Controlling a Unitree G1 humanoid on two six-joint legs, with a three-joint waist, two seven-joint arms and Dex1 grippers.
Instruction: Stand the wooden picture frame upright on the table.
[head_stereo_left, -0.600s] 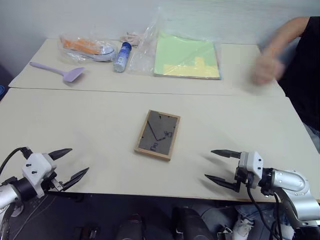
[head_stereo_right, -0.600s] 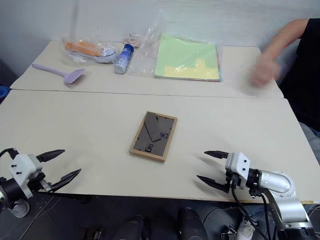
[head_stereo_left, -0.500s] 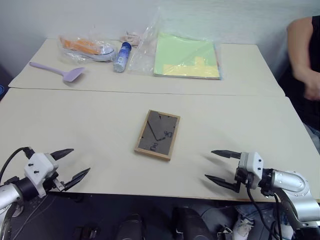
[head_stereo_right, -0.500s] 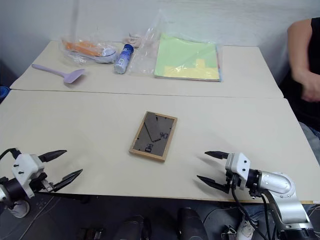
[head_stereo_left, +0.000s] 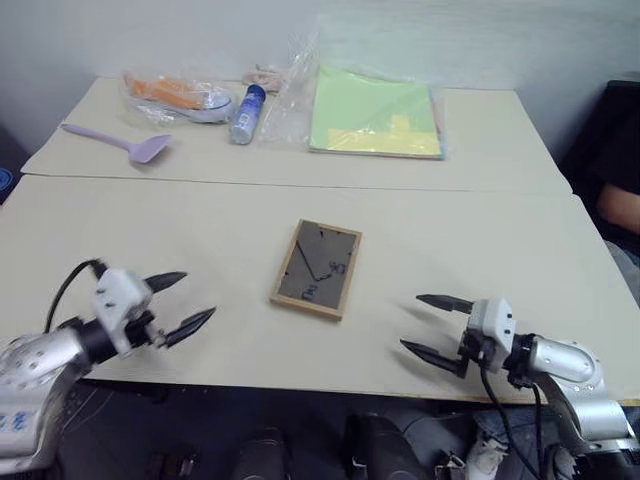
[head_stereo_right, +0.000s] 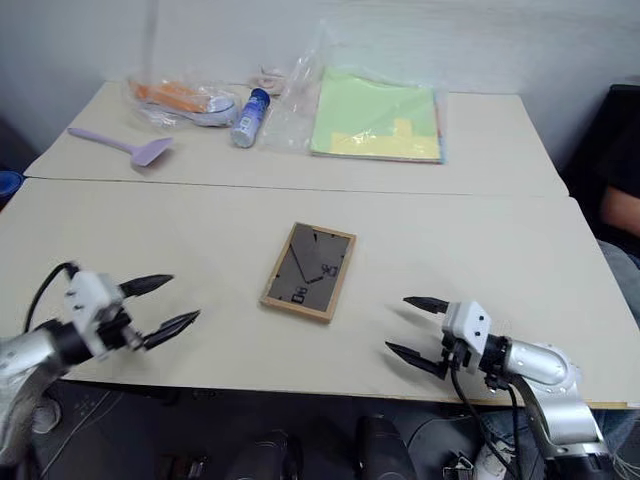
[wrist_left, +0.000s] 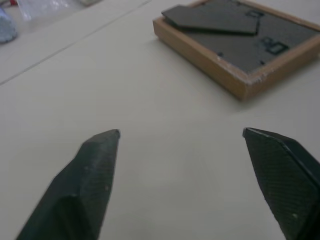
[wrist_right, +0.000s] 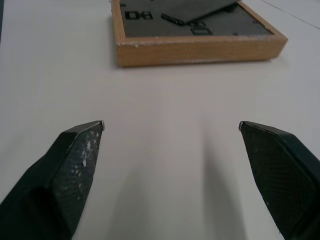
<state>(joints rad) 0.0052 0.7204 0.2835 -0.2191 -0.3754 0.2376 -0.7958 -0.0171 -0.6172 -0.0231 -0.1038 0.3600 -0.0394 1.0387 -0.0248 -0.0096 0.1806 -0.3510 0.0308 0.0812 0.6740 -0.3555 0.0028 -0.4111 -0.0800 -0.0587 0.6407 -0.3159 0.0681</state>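
The wooden picture frame (head_stereo_left: 316, 269) lies flat, face down, in the middle of the near table (head_stereo_left: 470, 250), its dark back panel and folded stand up. Both wrist views look at it across bare tabletop: wooden picture frame (wrist_left: 240, 45), wooden picture frame (wrist_right: 195, 35). My left gripper (head_stereo_left: 193, 301) hovers open over the table to the frame's left, fingers pointing toward it. My right gripper (head_stereo_left: 424, 322) stands open at the front right of the frame, also aimed at it. Neither gripper touches the frame or holds anything.
On the far table lie a lilac spatula (head_stereo_left: 118, 143), a plastic bag with orange items (head_stereo_left: 175, 95), a blue-capped bottle (head_stereo_left: 243, 113) and green-yellow sheets in plastic (head_stereo_left: 372, 112). A person's arm (head_stereo_left: 618, 205) shows at the right edge.
My left gripper has moved forward and right over the table toward the frame. The person's hand has drawn back from the far table to the right edge. The right gripper shifted slightly left.
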